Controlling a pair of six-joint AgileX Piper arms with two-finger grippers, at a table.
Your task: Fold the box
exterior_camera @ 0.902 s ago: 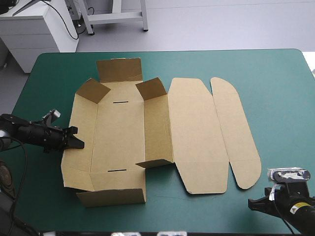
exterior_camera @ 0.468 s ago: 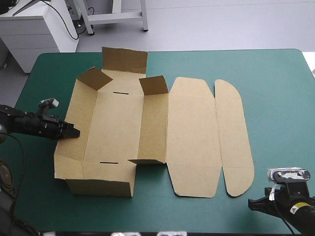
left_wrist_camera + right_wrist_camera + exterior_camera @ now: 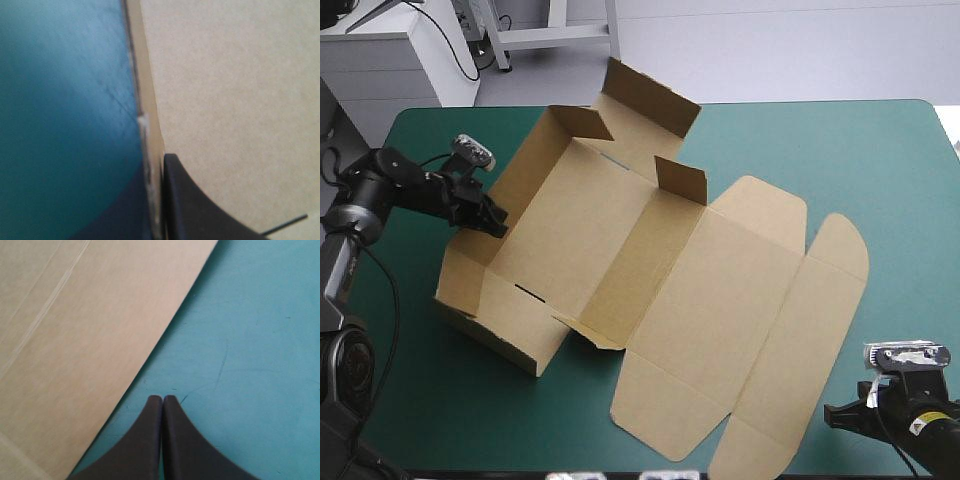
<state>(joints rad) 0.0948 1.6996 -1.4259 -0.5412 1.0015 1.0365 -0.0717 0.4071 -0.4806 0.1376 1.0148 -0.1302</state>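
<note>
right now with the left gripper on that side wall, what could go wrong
1. The left gripper pinches only the thin edge of the box's side wall; the board may bend or slip out.
2. The far end flap hangs past the table's far edge; a swing that way could tip the box off.
3. The lid's edge lies close beside the shut right gripper and might snag on it.

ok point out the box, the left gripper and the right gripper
box (image 3: 570,225), high view, on its bare inner floor
left gripper (image 3: 496,222), high view, fingertips at the box's side wall
right gripper (image 3: 162,399), right wrist view, where the shut fingertips meet
</note>
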